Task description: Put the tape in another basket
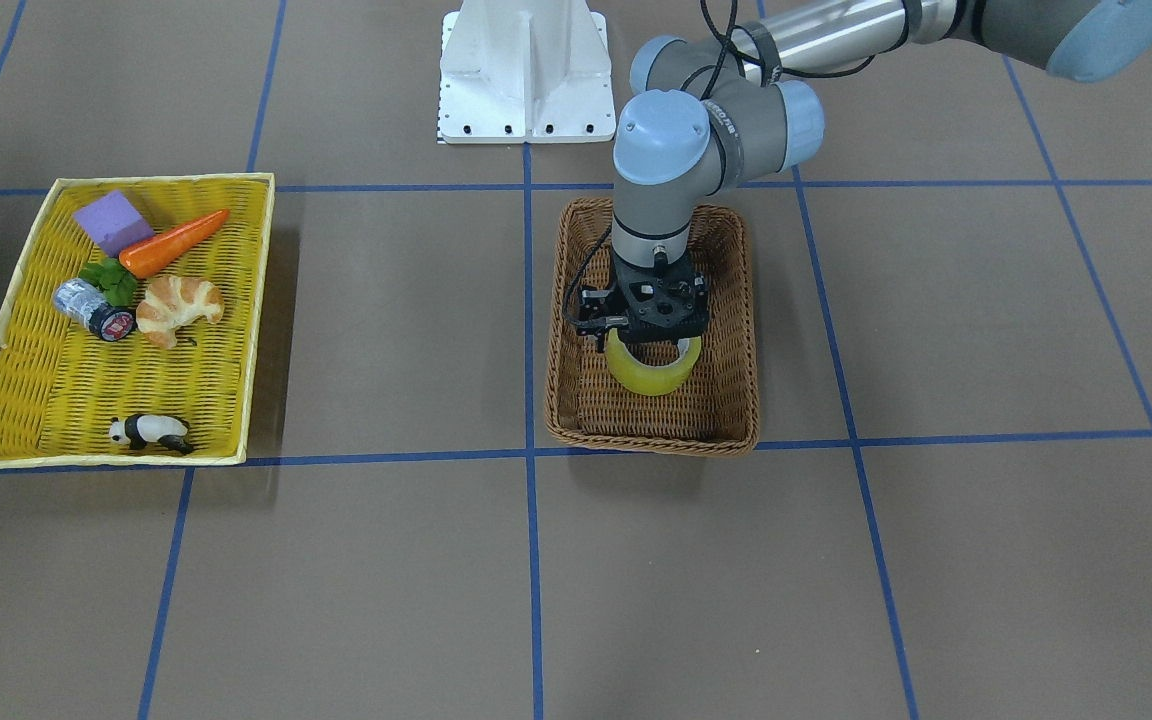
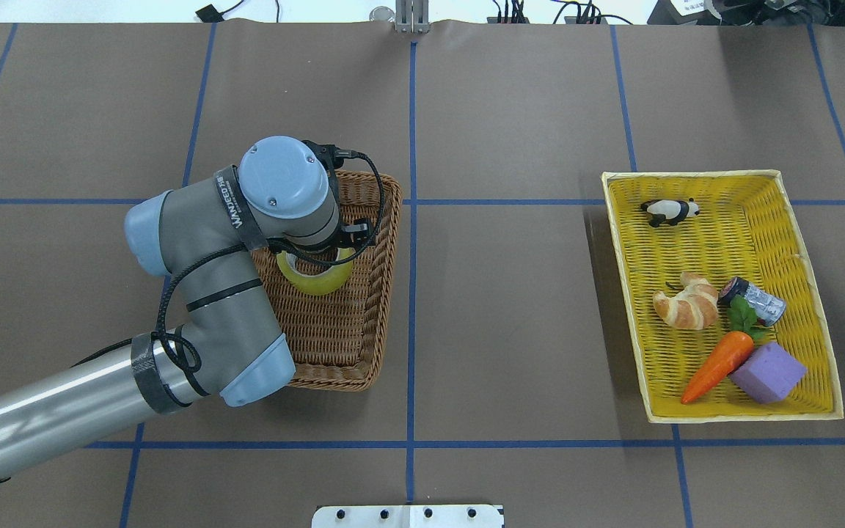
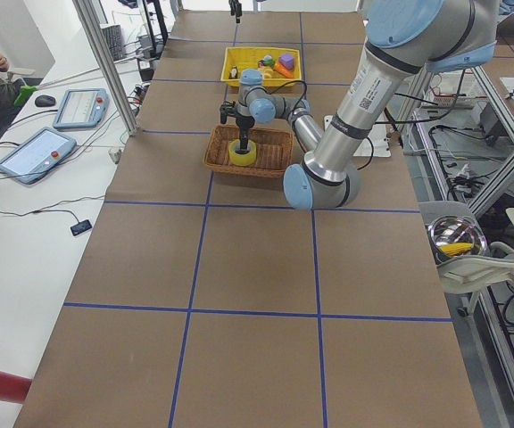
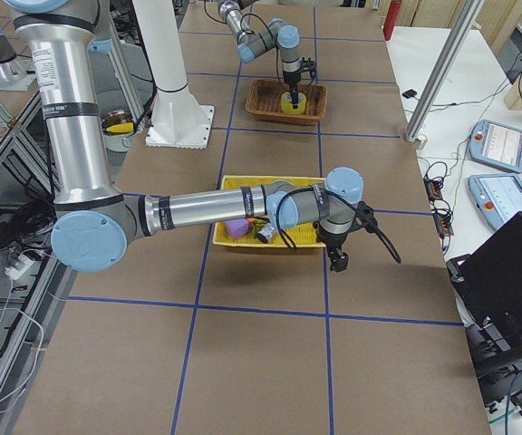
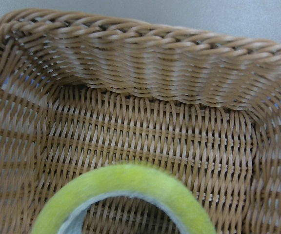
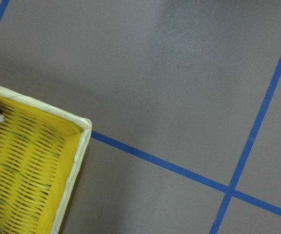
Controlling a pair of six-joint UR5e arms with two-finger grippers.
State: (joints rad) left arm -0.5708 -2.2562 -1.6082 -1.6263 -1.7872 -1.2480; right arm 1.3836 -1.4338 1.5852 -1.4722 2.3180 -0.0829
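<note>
The tape (image 1: 653,374), a yellow-green roll with a white core, is inside the brown wicker basket (image 1: 734,400) near the table's middle. My left gripper (image 1: 644,338) points straight down into the basket and sits right on the roll, covering its top. It is open, though the fingertips are hidden. The left wrist view shows the tape (image 5: 130,187) close up, with the basket's floor and far wall (image 5: 145,73) behind it. The overhead view shows the tape (image 2: 317,277) under my wrist. My right gripper (image 4: 338,260) hangs beside the yellow tray, and I cannot tell whether it is open.
The yellow woven tray (image 2: 804,242) on my right holds a toy panda (image 2: 670,211), croissant (image 2: 686,301), silver can (image 2: 758,302), carrot (image 2: 716,356) and purple block (image 2: 767,372). The right wrist view shows the tray's corner (image 6: 77,131) and blue tape lines on the brown table.
</note>
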